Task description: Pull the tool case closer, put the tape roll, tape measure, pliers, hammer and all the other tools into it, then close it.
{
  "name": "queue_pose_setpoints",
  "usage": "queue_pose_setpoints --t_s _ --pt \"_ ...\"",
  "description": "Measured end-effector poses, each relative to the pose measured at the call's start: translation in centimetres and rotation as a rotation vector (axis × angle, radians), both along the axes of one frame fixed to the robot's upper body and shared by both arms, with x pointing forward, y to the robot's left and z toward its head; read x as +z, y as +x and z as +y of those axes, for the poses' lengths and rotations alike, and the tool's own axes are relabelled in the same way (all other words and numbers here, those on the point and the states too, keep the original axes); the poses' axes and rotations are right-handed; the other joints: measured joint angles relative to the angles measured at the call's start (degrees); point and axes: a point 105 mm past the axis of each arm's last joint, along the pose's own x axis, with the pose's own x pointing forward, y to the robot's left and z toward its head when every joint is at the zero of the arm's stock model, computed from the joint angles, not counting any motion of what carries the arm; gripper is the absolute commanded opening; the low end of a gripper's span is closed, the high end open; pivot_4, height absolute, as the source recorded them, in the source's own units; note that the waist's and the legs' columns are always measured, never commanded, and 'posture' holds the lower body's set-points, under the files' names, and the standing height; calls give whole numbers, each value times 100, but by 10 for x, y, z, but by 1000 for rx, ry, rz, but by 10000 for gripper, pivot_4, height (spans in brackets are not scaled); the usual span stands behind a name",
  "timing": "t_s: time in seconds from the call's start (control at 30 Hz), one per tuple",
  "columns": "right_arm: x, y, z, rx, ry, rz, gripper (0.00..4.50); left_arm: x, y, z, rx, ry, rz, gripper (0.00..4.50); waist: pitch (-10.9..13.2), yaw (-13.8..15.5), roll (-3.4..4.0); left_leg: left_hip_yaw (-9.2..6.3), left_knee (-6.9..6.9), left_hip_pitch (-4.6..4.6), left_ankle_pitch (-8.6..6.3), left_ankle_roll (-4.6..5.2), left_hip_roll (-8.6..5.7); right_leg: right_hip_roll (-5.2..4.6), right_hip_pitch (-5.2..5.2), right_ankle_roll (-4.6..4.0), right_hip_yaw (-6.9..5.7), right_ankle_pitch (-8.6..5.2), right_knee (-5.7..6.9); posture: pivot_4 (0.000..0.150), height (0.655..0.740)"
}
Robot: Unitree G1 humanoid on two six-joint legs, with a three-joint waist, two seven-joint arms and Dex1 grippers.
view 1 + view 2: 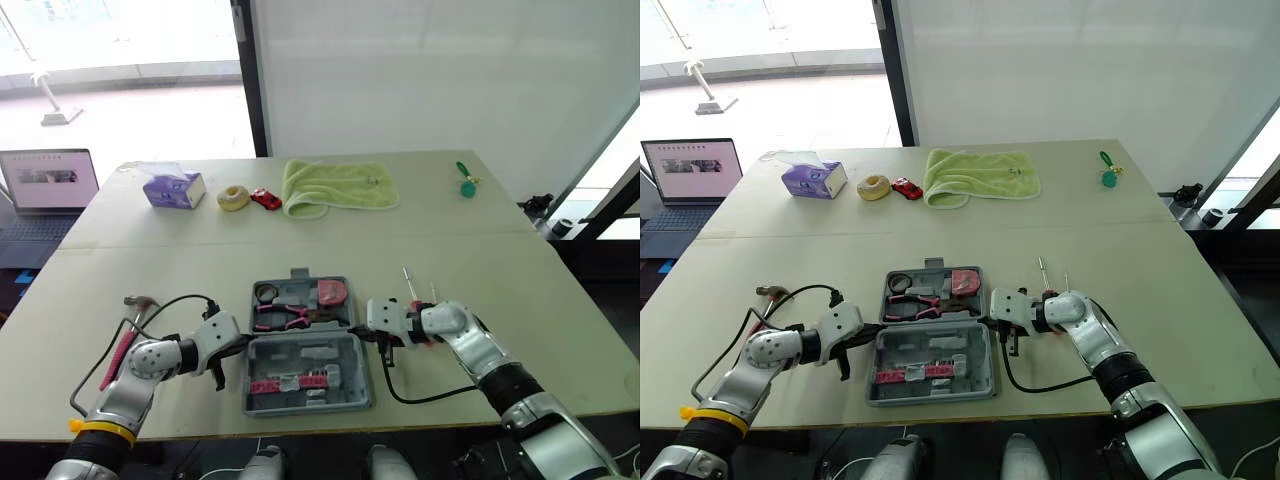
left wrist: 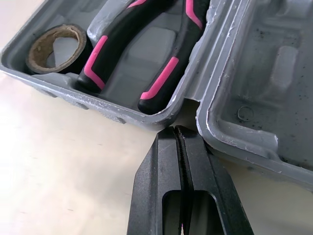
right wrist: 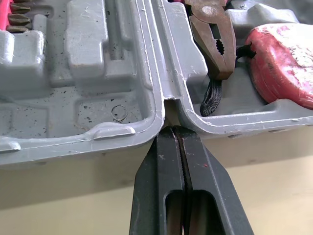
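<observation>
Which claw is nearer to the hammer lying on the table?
Left. The left claw is at the left edge of the tool case, toward the hammer; the right claw is at its opposite edge.

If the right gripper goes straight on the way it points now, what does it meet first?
Likely the tool case: the shut right gripper aims at the hinge notch between its two halves, very close ahead.

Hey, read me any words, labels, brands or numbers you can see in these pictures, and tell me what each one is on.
Nothing here can be read as text.
Laptop screen: lines of writing and a picture, too small to read.
Tissue box: purple print, any lettering too small to read.
Tape measure: worn red casing, no legible label.
Tool case: plain grey plastic, no lettering seen.
</observation>
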Motion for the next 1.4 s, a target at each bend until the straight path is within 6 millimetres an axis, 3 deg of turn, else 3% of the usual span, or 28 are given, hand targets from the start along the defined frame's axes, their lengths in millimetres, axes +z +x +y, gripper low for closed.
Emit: queue_pose_setpoints --t_s 0.37,1.0,1.4 --pt "-1 6 -4 -39 10 -19 0 0 11 -4 -2 15 -23 265 -3 18 5 -3 2 5 1 0 -3 0 9 0 -1 0 0 1500 7400" --pt "-5 -9 -18 -81 7 -2 0 -3 10 -21 -28 -33 -7 265 -8 106 11 -1 2 6 0 0 -10 -9 18 6 -1 -3 -5 1500 7400" --pt "-6 -5 -20 -80 -3 -36 0 -4 14 -8 20 25 -63 265 -18 88 8 -2 1 20 0 0 -7 -6 27 5 -1 -3 -4 1500 7400"
